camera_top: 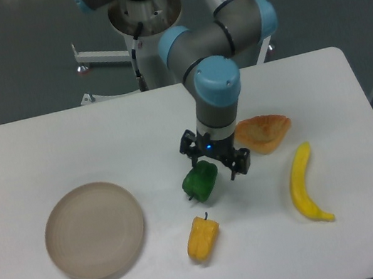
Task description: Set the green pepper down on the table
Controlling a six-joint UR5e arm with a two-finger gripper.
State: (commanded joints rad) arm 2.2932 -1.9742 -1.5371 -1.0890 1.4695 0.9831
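The green pepper (200, 182) lies on the white table (44, 150) near its middle, glossy and dark green, stem toward the lower left. My gripper (216, 162) hangs just above and to the right of it, open, with nothing between its fingers. One fingertip stands by the pepper's upper edge, the other further right over bare table.
A yellow pepper (202, 238) lies just below the green one. A round beige plate (94, 232) sits at the left. A pastry slice (263, 132) and a yellow banana (303, 184) lie to the right of the gripper.
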